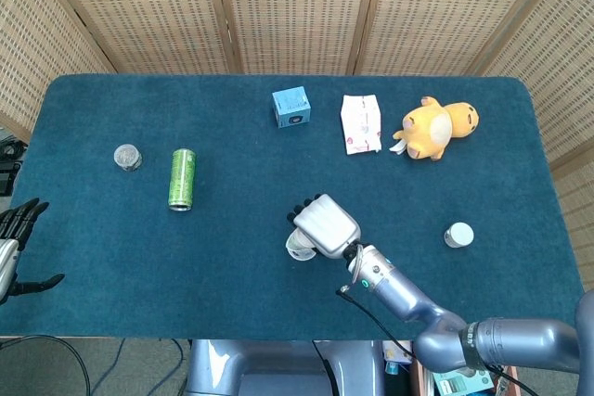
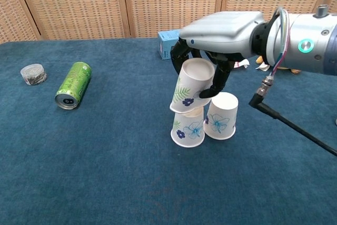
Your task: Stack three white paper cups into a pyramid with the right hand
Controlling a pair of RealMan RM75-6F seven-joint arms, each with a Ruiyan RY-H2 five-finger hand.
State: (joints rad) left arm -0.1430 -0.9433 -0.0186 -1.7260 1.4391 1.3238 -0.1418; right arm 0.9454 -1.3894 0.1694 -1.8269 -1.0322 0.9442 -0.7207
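Right robot hand (image 2: 224,32): my fingers (image 2: 218,80) are wrapped around the upper paper cup (image 2: 190,85), gripping it upside down and tilted.
Upper paper cup: green leaf print; its rim sits over the left base cup (image 2: 188,126), apparently touching that cup's top, though the contact line is partly hidden.
Base cups: left base cup and right base cup (image 2: 221,115), both inverted on the blue surface (image 2: 105,172), side by side and touching.
Head view: my right robot hand (image 1: 325,226) covers most of the stack; only part of one cup (image 1: 298,247) shows at its left edge.
Left robot hand (image 1: 13,240): over the surface's left edge, fingers apart, holding nothing.
Other items: green can (image 2: 73,84) lying on its side, small round tin (image 2: 33,74), blue box (image 1: 291,106), tissue pack (image 1: 361,123), yellow plush toy (image 1: 436,127), a small white round object (image 1: 458,235) near the right edge.
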